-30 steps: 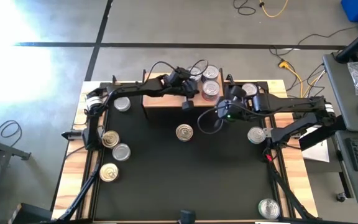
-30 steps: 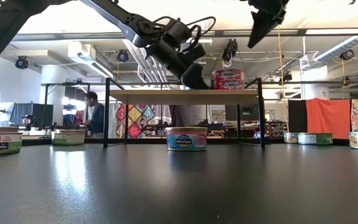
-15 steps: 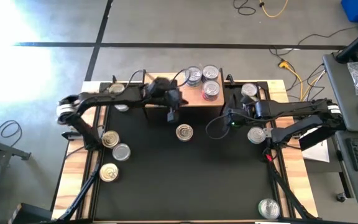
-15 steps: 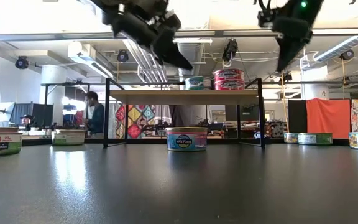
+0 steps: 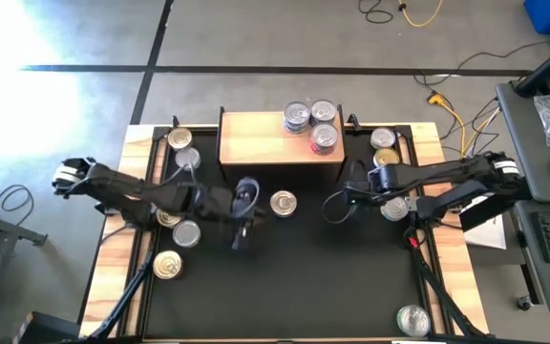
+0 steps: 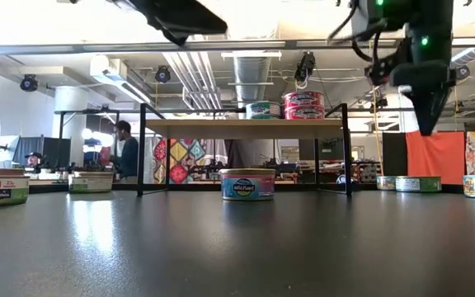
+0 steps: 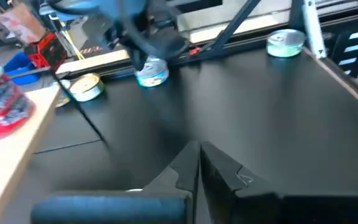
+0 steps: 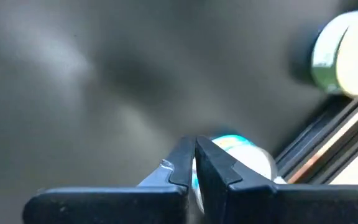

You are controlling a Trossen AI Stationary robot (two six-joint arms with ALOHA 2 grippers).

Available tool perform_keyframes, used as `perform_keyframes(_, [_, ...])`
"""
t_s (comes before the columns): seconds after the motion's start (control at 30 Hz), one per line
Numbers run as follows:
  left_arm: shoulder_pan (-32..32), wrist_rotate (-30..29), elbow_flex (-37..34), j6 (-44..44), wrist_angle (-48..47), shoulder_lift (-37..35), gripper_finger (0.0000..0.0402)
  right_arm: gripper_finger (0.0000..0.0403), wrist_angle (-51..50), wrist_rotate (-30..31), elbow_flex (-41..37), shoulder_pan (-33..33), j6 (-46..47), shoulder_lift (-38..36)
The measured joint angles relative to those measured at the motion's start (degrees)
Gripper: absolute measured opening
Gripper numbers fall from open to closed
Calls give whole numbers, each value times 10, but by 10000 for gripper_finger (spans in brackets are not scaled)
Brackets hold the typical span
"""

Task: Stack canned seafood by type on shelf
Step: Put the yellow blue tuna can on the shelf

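The shelf (image 5: 265, 141) is a low light-wood platform at the table's far side, with at least four tins (image 5: 311, 122) on its right end, two of them stacked red ones (image 6: 303, 106). More canned seafood lies on the black table: one tin (image 5: 283, 203) in front of the shelf and others along both side edges. My left gripper (image 5: 240, 237) hovers shut and empty left of that front tin, high above the table (image 6: 209, 21). My right gripper (image 6: 429, 125) points down, shut and empty, above a blue-labelled tin (image 8: 238, 148) near the right edge.
Several tins (image 5: 181, 234) lie by the left edge, tins (image 5: 385, 150) sit by the far right corner, and one tin (image 5: 413, 320) is at the near right corner. The table's middle and near half are bare black surface (image 5: 285, 287).
My left gripper has drawn back from the shelf top toward the table's near and left side, staying shut; a teal tin now shows on the shelf where it was. My right gripper has gone down and toward the right edge, tipping to point downward.
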Motion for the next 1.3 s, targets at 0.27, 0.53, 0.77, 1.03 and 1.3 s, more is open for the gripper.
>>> perform_keyframes(0.27, [-123, -73, -35, -94, 75, 44, 1, 13, -51, 10, -38, 1, 31, 100])
perform_keyframes(0.53, [-176, -126, -42, -140, 174, 129, 1, 13, -56, 20, -65, -17, 39, 199])
perform_keyframes(0.77, [-196, -127, 4, -156, 178, 202, 1, 13, -36, -15, -69, 3, 36, 233])
perform_keyframes(1.03, [-204, -130, 63, -154, 140, 247, 1, 13, 36, -56, 7, 134, 71, 212])
perform_keyframes(1.3, [-204, -131, 67, -173, 112, 273, 1, 13, 171, -54, 112, 328, 42, 194])
